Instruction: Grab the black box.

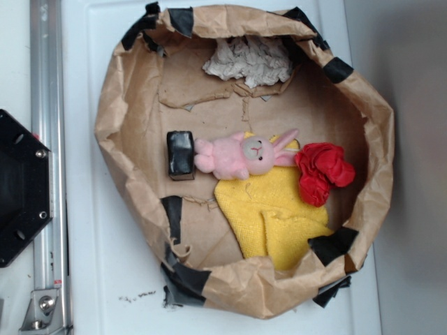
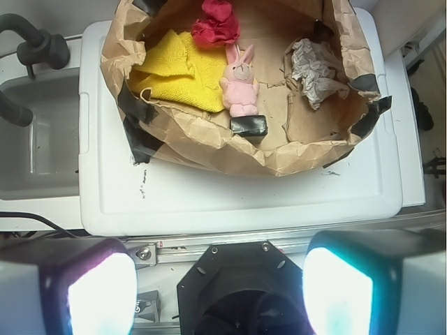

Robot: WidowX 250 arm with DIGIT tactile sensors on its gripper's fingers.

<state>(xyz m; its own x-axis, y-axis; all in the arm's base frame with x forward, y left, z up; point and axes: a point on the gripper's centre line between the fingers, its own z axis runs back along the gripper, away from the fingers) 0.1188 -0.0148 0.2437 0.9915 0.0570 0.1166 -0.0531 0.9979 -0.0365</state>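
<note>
Black box (image 1: 181, 155) lay mid-left in the exterior frame, touching the pink bunny (image 1: 241, 156). Only the wrist view showed the gripper (image 2: 216, 283), fingers spread wide, empty, at bottom.

— Count inside the paper nest (image 1: 112, 118)?
— One black box (image 1: 181, 155), one pink bunny (image 1: 241, 156), one yellow cloth (image 1: 276, 209), one red cloth (image 1: 323, 171), one crumpled paper wad (image 1: 248, 61).
— Outside the nest?
— One black hexagonal plate (image 1: 21, 188).
</note>
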